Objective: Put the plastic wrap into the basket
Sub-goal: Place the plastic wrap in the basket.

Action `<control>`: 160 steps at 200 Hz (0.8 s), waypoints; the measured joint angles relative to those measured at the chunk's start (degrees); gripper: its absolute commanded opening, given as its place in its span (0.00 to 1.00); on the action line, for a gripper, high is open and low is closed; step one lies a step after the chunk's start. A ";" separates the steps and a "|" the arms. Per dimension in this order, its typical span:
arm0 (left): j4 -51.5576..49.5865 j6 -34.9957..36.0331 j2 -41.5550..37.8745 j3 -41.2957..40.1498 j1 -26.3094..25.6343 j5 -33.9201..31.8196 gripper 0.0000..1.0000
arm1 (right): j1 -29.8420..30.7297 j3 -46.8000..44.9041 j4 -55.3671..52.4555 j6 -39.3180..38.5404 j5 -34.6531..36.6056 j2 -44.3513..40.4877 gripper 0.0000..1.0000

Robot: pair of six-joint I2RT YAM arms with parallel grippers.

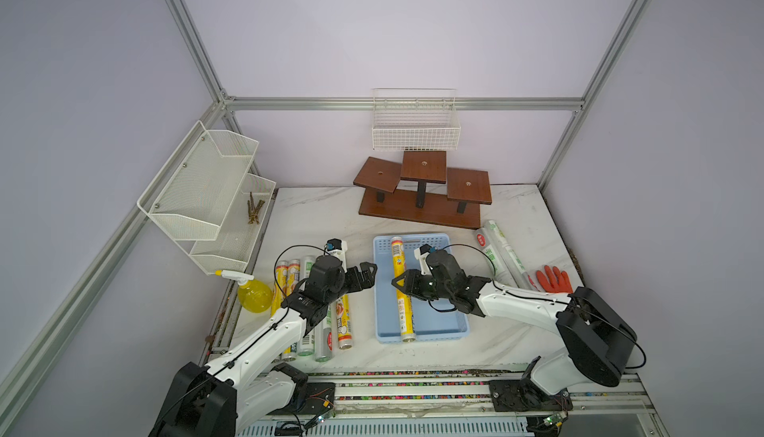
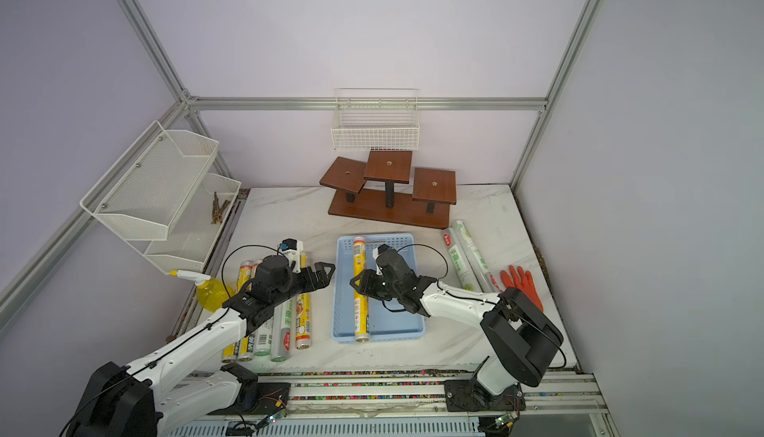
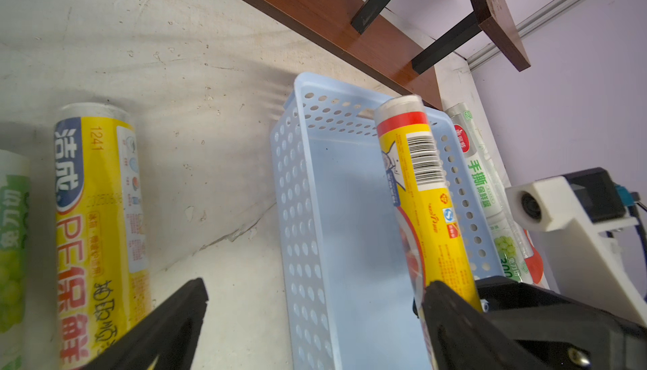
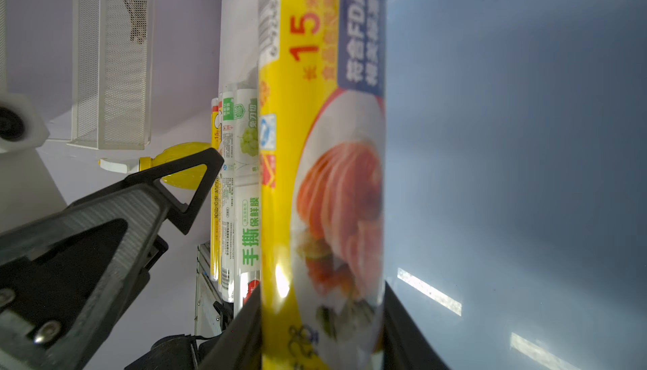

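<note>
In both top views the right gripper [image 1: 403,286] [image 2: 359,286] is clamped across the middle of a yellow roll [image 1: 405,315] [image 2: 360,315], its jaws pinched in against the roll's sides. The roll runs lengthwise over the basket [image 1: 438,319] [image 2: 397,319], along the side nearer the left arm. Its ends reach about to the basket's two short walls. It hangs above the basket floor. In the left wrist view the yellow roll [image 3: 420,175] looks tilted, its far end up at the level of the far rim. In the right wrist view its label fills the space between the two jaws, with the blue basket floor behind.

The left gripper [image 1: 366,277] [image 2: 323,277] is spread wide with nothing in it. It hangs over the strip of bare table [image 1: 359,356] between the basket and five rolls [image 1: 322,340]. Those lie side by side, parallel to the basket, three yellow and two silvery, partly under the left arm. In the left wrist view its fingers [image 3: 168,322] stand far apart, with table and basket between them.

Two rolls [image 1: 496,253], silvery with green print, lie together on the basket's other side, between it and an orange glove [image 1: 554,280]. A yellow bottle [image 1: 254,296] stands at the table's left edge. A brown stand [image 1: 421,203] sits behind the basket.
</note>
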 measured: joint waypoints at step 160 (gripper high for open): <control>-0.63 0.02 -2.95 -0.74 0.00 -3.04 1.00 | 0.04 7.23 4.33 1.40 -1.40 15.54 0.42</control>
